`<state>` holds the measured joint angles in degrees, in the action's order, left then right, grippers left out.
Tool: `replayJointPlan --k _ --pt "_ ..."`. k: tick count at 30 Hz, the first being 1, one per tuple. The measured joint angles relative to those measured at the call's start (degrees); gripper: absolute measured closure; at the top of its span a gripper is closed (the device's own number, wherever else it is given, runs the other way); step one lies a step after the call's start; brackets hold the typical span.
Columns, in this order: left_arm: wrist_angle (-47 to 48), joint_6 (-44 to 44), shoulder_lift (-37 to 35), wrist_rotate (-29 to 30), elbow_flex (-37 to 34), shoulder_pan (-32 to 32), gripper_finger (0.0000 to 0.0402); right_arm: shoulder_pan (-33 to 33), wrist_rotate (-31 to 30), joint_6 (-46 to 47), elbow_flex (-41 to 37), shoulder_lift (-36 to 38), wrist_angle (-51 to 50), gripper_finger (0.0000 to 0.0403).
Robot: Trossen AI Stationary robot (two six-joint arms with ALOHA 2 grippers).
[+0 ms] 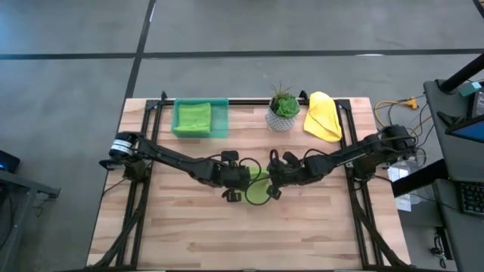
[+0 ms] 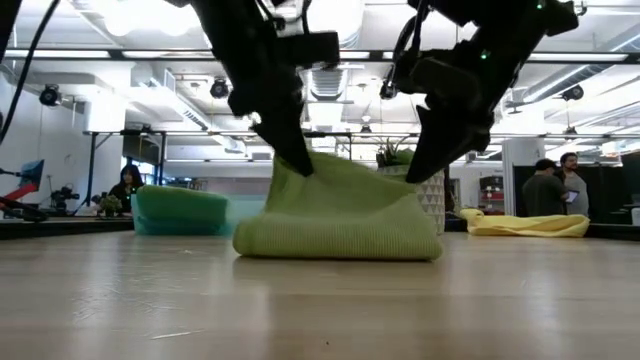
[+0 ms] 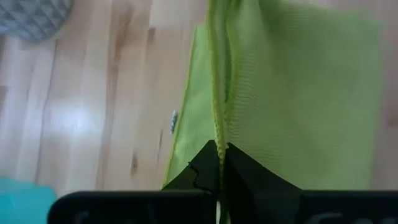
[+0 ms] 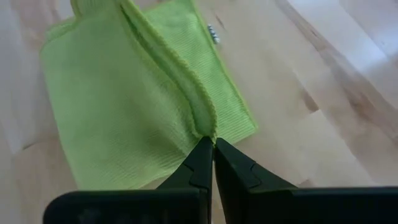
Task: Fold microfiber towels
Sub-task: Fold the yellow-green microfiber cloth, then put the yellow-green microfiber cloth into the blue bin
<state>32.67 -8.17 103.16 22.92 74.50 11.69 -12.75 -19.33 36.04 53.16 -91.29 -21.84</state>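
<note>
**Both pincers clenched on a lime green towel at mid-worktop**

High view: the left pincer [image 1: 240, 175] and the right pincer [image 1: 274, 178] meet near the middle of the wooden worktop [image 1: 189, 227], reaching in from opposite sides. Between and just under them lies a lime green towel [image 1: 257, 189], mostly covered by the arms. Along the far edge stand a see-through green tray [image 1: 219, 119] with a second lime green towel [image 1: 192, 117] in it, a small potted plant [image 1: 283, 109], and beside that a crumpled yellow towel [image 1: 324, 115].

Low view: the lime green towel [image 2: 340, 215] is lifted at two upper corners, one arm at each, while its lower fold rests on the worktop [image 2: 320, 300]. The tray [image 2: 180, 212] shows on one side, the yellow towel [image 2: 525, 225] on the other, the plant's pot [image 2: 432, 200] behind. People [image 2: 555, 185] stand in the room beyond, and another sits far off at the other side.

Left wrist view: the left pincer [image 3: 219, 163] is clenched on the stitched edge of the lime green towel [image 3: 298, 93], which hangs away over the worktop [image 3: 93, 112].

Right wrist view: the right pincer [image 4: 213, 152] is clenched on a gathered edge of the same towel [image 4: 118, 106], the cloth spread on the worktop [image 4: 298, 81] beyond it.
</note>
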Motion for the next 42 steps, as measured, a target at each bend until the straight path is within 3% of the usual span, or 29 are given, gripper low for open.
replayJointPlan --k 17,27,29,32,35,42 --pt "-0.7 0.1 4.5 -1.6 -1.0 -6.9 0.0398 7.0 1.8 -4.6 -0.2 -4.2 1.9 0.0377" --pt "3.0 1.7 1.5 1.6 -4.3 -10.9 0.0294 10.9 1.8 -6.5 -0.2 -1.8 3.6 0.0284" --pt "4.4 1.5 0.6 1.6 -4.3 -11.8 0.0278 10.8 4.8 -8.2 -0.8 -1.6 6.7 0.027" --pt "4.3 1.5 -0.5 1.0 -4.6 -12.5 0.027 9.4 14.6 -10.7 -3.4 -1.9 17.7 0.0256" --pt "4.3 1.5 -0.8 -5.7 -4.9 -13.2 0.027 7.2 18.3 -12.6 -6.2 -3.2 25.1 0.0247" --pt "-6.8 -0.4 -0.9 -20.1 -10.5 -13.4 0.0269 2.5 17.7 -19.2 -7.4 -3.9 27.4 0.0202"
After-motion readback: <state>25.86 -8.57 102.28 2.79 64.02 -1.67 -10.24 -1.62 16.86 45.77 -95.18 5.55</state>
